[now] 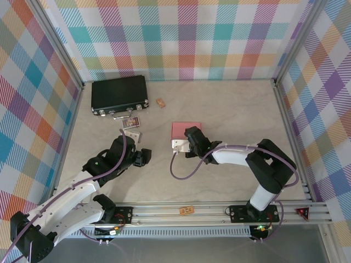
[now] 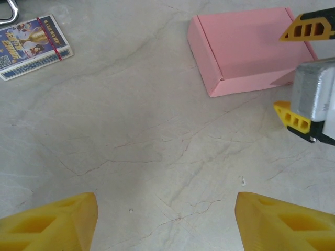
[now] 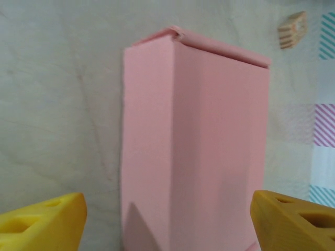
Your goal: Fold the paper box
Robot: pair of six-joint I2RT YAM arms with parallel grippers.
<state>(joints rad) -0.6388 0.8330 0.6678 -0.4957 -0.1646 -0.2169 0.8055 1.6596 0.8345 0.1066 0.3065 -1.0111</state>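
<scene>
The paper box point(image 1: 182, 128) is a closed, shallow salmon-pink box lying flat in the middle of the table. It also shows in the left wrist view point(image 2: 246, 49) and fills the centre of the right wrist view point(image 3: 199, 141). My right gripper point(image 1: 185, 139) is open at the box's near end. Its yellow fingers point(image 3: 44, 222) straddle the box, and the left one stands clear of the card. My left gripper point(image 1: 141, 157) is open over bare table to the left of the box, with nothing between its fingers point(image 2: 52, 222).
A black hard case point(image 1: 119, 95) lies at the back left, with a tiny tan block point(image 1: 160, 102) to its right. One card pack lies in front of the case, seen up close. Patterned walls enclose the table.
</scene>
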